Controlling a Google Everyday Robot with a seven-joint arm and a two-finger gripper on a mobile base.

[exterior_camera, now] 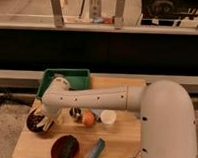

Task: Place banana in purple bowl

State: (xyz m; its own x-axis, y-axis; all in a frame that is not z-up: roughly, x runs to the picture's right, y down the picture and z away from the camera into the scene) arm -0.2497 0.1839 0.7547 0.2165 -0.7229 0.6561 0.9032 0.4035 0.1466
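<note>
Camera view shows a pale wooden tabletop (123,141) in front of a long dark wall band, with a light ledge and metal posts above it and rough grey floor to the left. The white arm reaches from the near right across to the left edge, where the claw (44,120) hangs over the purple bowl (30,126), spread open. The pale pieces at the bowl's right rim are the claw's fingers; whether the banana is lying in the bowl is unclear. A green bin (72,78) sits at the far left. An orange (88,118) and a white cup (108,118) stand mid-table, side by side. Nearer are a red-rimmed bowl (65,148) and a blue item (96,149)
</note>
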